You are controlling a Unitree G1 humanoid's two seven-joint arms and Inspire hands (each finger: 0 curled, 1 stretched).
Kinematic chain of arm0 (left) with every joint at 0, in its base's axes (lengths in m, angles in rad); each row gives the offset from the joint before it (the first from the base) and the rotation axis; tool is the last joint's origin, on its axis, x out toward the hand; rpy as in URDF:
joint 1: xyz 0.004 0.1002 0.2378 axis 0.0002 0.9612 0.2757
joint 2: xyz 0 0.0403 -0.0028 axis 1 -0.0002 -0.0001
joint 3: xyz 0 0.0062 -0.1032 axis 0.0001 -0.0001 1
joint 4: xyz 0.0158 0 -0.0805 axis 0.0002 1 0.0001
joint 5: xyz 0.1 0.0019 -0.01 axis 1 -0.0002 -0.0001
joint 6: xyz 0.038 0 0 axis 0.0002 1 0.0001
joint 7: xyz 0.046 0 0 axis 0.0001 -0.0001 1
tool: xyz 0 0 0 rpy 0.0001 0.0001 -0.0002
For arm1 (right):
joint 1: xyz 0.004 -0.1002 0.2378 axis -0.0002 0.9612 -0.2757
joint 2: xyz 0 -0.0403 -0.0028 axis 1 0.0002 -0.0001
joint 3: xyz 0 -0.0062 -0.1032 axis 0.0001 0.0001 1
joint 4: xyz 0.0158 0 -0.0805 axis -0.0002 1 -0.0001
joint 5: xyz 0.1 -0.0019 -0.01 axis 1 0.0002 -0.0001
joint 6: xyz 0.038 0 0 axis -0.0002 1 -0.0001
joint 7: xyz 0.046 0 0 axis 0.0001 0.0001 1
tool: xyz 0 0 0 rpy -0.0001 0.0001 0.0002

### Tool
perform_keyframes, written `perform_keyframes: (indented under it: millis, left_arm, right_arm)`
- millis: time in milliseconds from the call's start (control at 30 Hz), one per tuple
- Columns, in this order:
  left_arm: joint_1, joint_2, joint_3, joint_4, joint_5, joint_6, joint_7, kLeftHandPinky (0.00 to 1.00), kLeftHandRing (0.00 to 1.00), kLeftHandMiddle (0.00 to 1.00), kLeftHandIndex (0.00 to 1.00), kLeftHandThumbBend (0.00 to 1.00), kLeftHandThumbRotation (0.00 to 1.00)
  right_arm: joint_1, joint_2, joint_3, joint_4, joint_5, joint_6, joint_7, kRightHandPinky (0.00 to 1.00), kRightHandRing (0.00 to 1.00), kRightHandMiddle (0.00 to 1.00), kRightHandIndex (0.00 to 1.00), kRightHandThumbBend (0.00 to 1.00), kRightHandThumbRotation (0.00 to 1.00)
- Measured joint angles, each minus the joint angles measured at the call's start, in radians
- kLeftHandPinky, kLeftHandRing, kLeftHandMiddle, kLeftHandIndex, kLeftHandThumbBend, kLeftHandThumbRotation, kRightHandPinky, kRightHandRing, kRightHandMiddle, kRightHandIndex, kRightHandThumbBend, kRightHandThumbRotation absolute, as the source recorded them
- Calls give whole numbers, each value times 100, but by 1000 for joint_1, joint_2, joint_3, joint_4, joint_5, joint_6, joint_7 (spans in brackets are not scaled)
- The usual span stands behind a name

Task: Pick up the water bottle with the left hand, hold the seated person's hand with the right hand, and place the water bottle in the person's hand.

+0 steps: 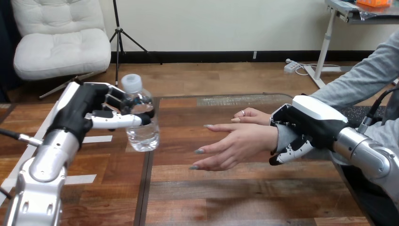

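— Silver and tube-shaped, the left forearm [44, 160] is being seen closest, at the lower left. What is being gripped at its end?

— The water bottle [141, 125] is being gripped by the left hand [80, 110]. Jointed black-and-white fingers and the thumb are being wrapped round its clear plastic body, just under the white screw cap [131, 83]. It is being held upright.

— Is it being rested on the wooden surface [226, 197]?

— That cannot be told. Its rounded base is being seen over the grained brown planks just left of the middle, a short way from the person's hand [235, 143].

— And how is that hand being presented?

— It is being held out open above the planks, with straight fingers being pointed toward the bottle. A second hand [251, 115] of the person is being held just behind it.

— What is being done by the right hand [306, 125]?

— The person's wrist [282, 136], covered by a grey sleeve, is being clasped by it. A glossy white shell is being laid over the top, while curled fingers [291, 153] are being hooked underneath.
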Motion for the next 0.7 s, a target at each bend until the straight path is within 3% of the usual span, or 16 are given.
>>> perform_keyframes:
  millis: [700]
  left_arm:
    - [0,-31,-50,-19,-4,2,-26,33,40,43,41,63,0]
  right_arm:
    - [-7,9,0,0,0,1,0,28,31,37,39,81,0]
